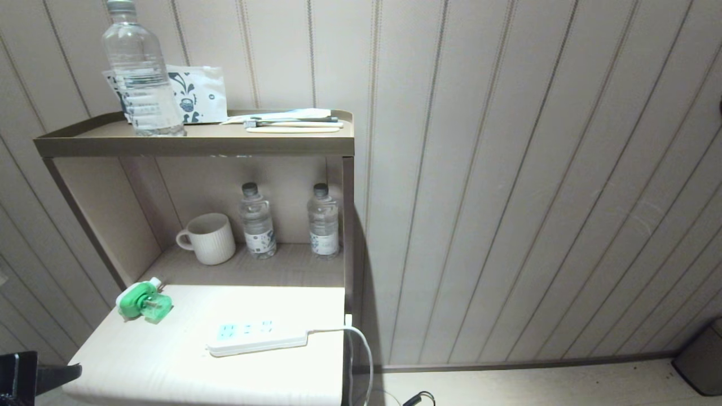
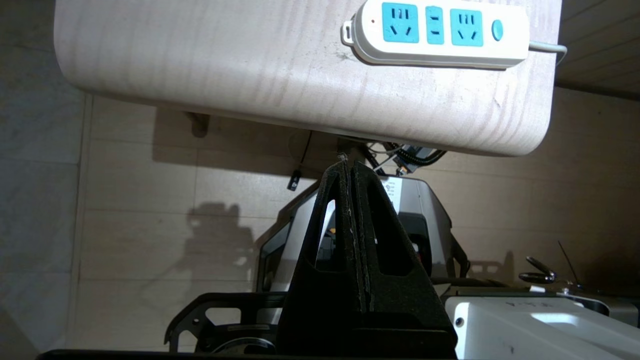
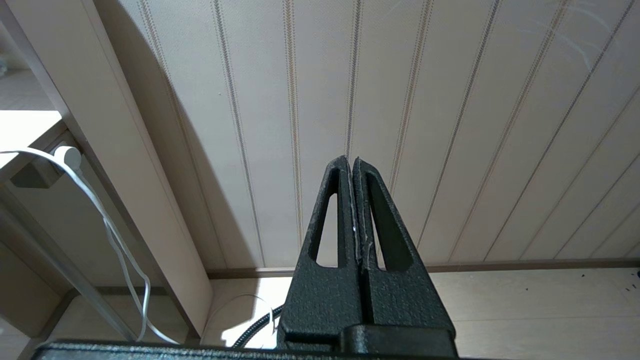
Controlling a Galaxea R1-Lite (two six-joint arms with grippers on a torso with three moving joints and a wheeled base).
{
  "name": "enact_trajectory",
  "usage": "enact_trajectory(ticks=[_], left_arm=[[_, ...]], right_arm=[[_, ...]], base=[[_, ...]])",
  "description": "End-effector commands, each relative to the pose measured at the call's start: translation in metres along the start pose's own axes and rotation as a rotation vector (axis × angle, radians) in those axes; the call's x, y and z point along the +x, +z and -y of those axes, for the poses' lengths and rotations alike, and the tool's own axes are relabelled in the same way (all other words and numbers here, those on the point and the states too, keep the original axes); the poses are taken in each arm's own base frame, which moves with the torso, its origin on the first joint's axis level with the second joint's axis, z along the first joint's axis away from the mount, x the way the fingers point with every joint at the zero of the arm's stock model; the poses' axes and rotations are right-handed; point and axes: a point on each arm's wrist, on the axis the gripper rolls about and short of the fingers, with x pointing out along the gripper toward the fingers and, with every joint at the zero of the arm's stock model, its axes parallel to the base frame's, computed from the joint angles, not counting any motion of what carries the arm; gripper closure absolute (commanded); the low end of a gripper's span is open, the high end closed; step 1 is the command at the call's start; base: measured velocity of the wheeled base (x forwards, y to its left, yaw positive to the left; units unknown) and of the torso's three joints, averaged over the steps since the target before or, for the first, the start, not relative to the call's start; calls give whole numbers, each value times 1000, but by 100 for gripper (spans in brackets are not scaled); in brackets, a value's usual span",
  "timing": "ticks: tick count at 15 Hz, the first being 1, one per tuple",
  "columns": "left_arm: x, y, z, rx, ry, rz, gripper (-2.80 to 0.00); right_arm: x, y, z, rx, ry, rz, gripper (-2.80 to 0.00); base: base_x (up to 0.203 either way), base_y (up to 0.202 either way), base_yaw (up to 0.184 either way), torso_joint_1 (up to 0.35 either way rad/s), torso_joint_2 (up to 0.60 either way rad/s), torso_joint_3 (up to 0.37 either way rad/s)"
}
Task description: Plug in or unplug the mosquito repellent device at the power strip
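Observation:
The mosquito repellent device [image 1: 144, 303], green and white, lies on its side at the back left of the pale table top [image 1: 169, 366], unplugged. The white power strip [image 1: 256, 336] rests to its right near the table's middle, with its sockets empty and its white cable [image 1: 361, 344] hanging over the right edge. In the left wrist view the power strip [image 2: 435, 32] shows its blue sockets. My left gripper [image 2: 348, 162] is shut and empty, below the table's front edge. Off to the right, my right gripper [image 3: 350, 160] is shut on nothing and faces the panelled wall.
Behind the table an open shelf holds a ribbed mug [image 1: 207, 238] and two small water bottles [image 1: 257, 221]. The upper shelf [image 1: 192, 144] carries a large bottle [image 1: 141, 70], a pouch and flat utensils. A bin [image 1: 702, 361] stands at the far right on the floor.

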Motion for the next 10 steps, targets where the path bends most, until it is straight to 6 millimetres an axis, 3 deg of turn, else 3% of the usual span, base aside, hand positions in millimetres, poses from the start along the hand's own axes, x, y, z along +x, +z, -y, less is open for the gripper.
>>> enact_trajectory(ticks=[1, 7, 10], left_arm=[[-1, -1, 0, -2, -1, -1, 0], [6, 1, -1, -9, 8, -48, 0], [11, 12, 0, -21, 32, -133, 0]], right_arm=[[0, 0, 0, 0, 0, -1, 0], [0, 0, 0, 1, 0, -1, 0], [0, 0, 0, 0, 0, -2, 0]], base=[[0, 0, 0, 0, 0, 0], [0, 0, 0, 0, 0, 0], [0, 0, 0, 0, 0, 0]])
